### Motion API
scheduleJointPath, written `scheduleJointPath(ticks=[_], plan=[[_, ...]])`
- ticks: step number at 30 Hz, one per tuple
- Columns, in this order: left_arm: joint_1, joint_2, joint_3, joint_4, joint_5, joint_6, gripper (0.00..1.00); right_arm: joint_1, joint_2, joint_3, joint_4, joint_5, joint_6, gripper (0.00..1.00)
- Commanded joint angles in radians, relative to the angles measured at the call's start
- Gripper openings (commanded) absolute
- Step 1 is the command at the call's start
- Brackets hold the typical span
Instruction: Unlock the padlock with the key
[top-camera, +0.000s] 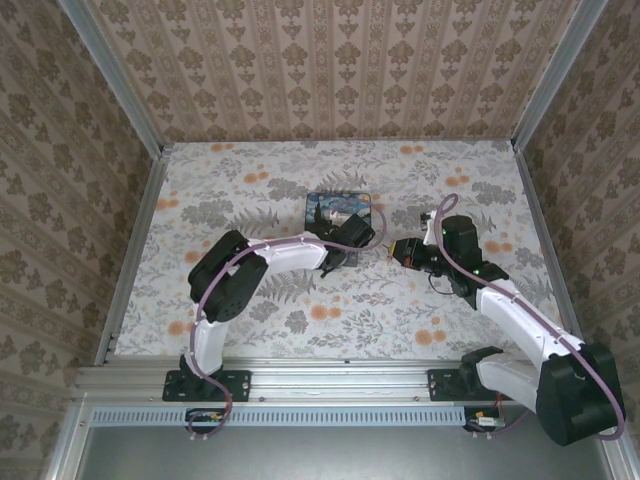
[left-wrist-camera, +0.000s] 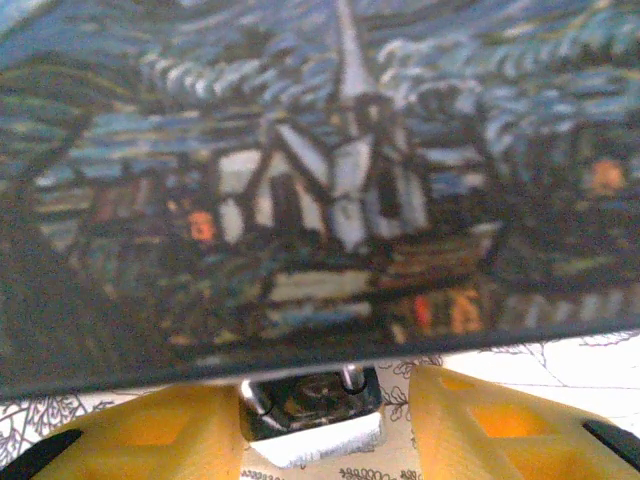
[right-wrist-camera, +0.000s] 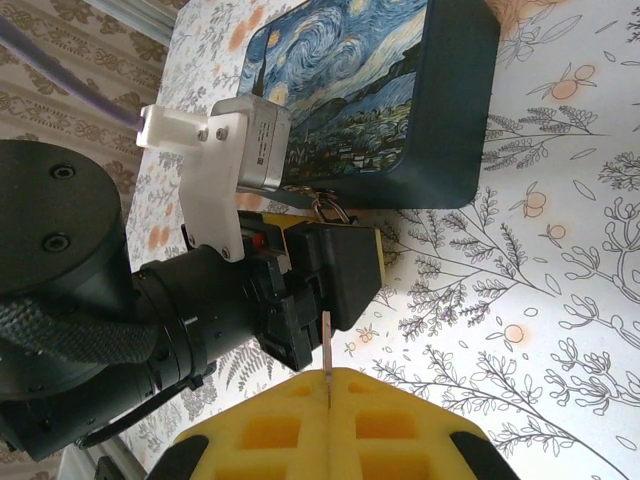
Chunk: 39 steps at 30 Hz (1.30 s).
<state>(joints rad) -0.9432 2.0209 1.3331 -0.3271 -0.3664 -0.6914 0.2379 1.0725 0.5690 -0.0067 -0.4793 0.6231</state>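
Lining up the key (right-wrist-camera: 327, 345) with the lock is the step in hand, as I read it. The right tool (right-wrist-camera: 328, 400) is clamped on the key, whose thin blade sticks out past the closed yellow fingertips. It points toward the dark body of the left tool (left-wrist-camera: 325, 425).

From the left wrist, the padlock (left-wrist-camera: 312, 400) sits between the left tool's two yellow fingers, just under the lower edge of the blue tin box (left-wrist-camera: 320, 180) and close against it. One finger looks to be touching the lock, but a sliver of bench (left-wrist-camera: 560, 370) shows beside the other. I cannot tell whether that tool is really pinching the lock or only bracketing it.

From above, the two tools are near each other but apart, with the box just beyond the left one.

To do this well, the lock must be held firm first, because a loose one will swing away when the blade pushes on it. The keyway is not visible in any view, so the lock's bottom face should be turned toward the blade before advancing. The blade is thin and held only at its head, so the approach should be slow and straight along its own line. Any sideways contact could twist it in the fingers. Turning should wait until it is fully seated.
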Motion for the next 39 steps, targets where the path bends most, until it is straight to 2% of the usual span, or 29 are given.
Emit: scheduleJointPath(ticks=[1, 7, 10, 14, 28, 34, 39], plan=[[-0.01, 0.019, 0.036, -0.071, -0.046, -0.029, 0.47, -0.007, 0.011, -0.011, 0.031, -0.027, -0.02, 0.0], [-0.009, 0.025, 0.057, -0.125, -0.072, -0.046, 0.43, -0.007, 0.014, -0.012, 0.028, -0.029, -0.024, 0.0], [-0.009, 0.033, 0.066, -0.135, -0.071, -0.049, 0.5, -0.009, 0.014, -0.012, 0.027, -0.027, -0.026, 0.0], [-0.01, 0.057, 0.103, -0.162, -0.075, -0.066, 0.5, -0.008, 0.015, -0.014, 0.028, -0.029, -0.026, 0.0], [-0.012, 0.066, 0.144, -0.215, -0.069, -0.081, 0.23, -0.019, 0.012, -0.015, 0.008, -0.035, -0.037, 0.0], [-0.038, -0.031, 0.15, -0.3, -0.053, -0.039, 0.13, -0.028, 0.006, -0.002, -0.019, -0.015, -0.049, 0.0], [-0.052, -0.145, 0.157, -0.446, 0.003, -0.025, 0.11, -0.034, -0.007, 0.032, -0.065, -0.011, -0.066, 0.0]])
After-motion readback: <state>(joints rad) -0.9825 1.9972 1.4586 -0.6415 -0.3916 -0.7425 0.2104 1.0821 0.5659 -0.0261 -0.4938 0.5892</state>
